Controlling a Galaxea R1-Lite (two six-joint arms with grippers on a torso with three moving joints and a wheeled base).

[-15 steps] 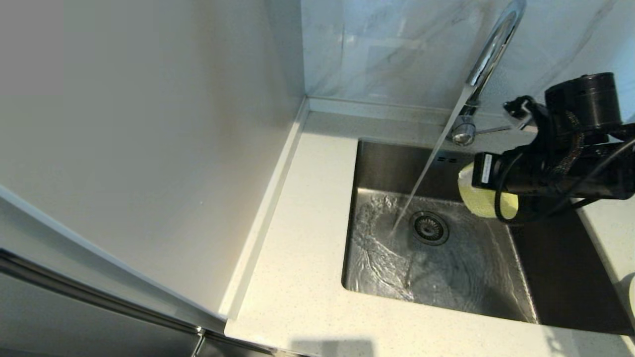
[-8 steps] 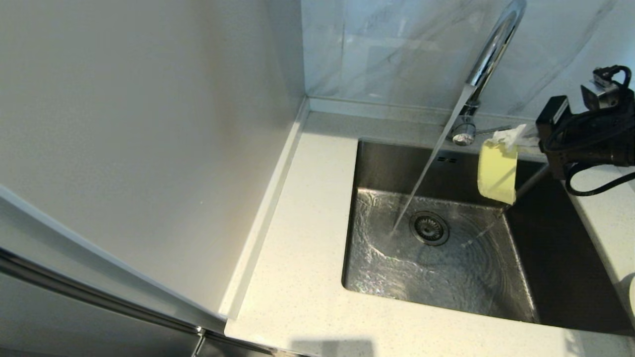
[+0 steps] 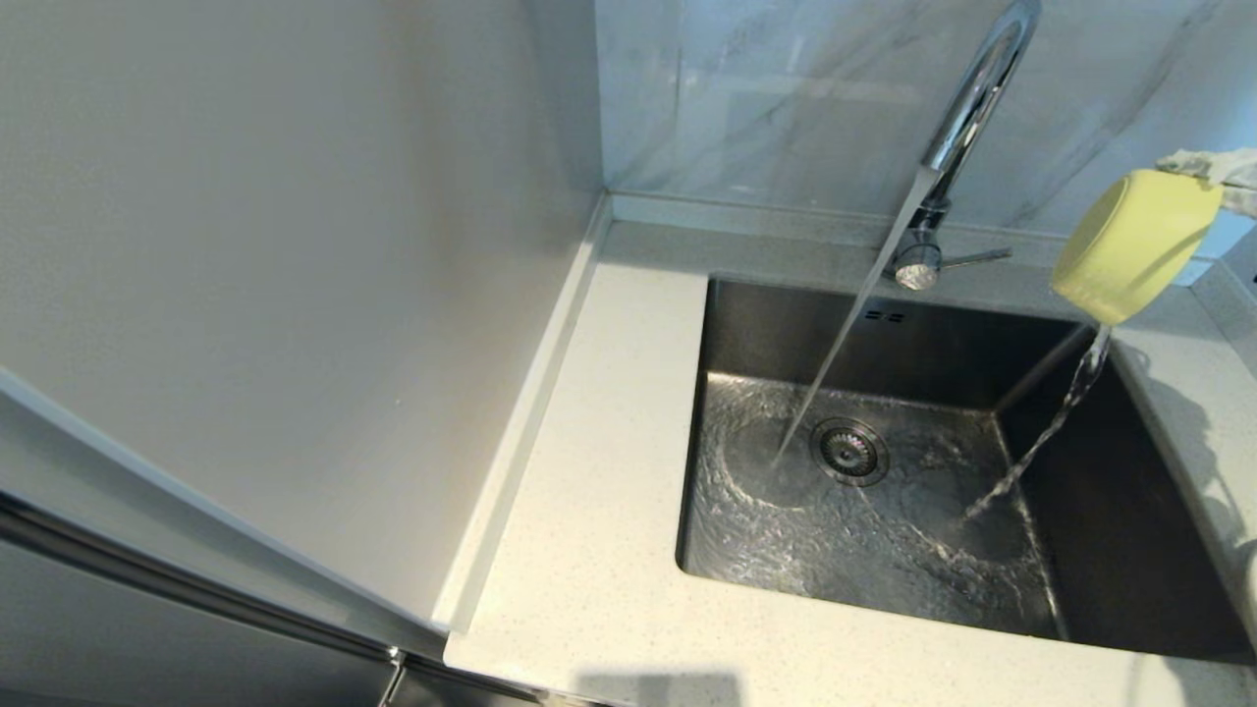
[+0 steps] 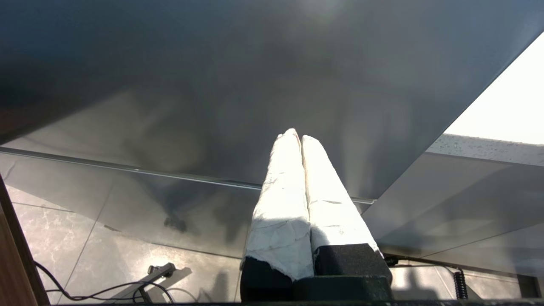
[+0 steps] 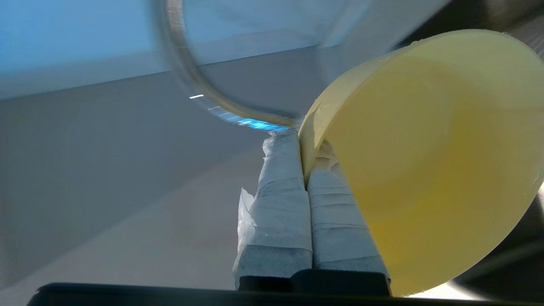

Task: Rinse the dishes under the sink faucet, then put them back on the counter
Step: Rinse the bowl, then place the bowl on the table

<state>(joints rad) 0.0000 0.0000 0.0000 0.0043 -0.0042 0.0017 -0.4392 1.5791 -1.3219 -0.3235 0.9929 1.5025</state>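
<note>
Left claw [image 4: 297, 138] closed, empty, beside grey panel [image 4: 212, 85], above tiled floor [image 4: 63, 238]

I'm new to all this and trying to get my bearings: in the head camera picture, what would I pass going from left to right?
Counter → sink → drain strainer → faucet → tilted yellow bowl, pouring water into the sink, pinched at its rim by the right end effector.

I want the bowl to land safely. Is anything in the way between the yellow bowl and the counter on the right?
Nothing visible blocks it. The right gripper pinches the small pale-yellow bowl, tilted and pouring water into the steel sink. The speckled off-white counter beside it shows bare, though its far right is out of view.
</note>
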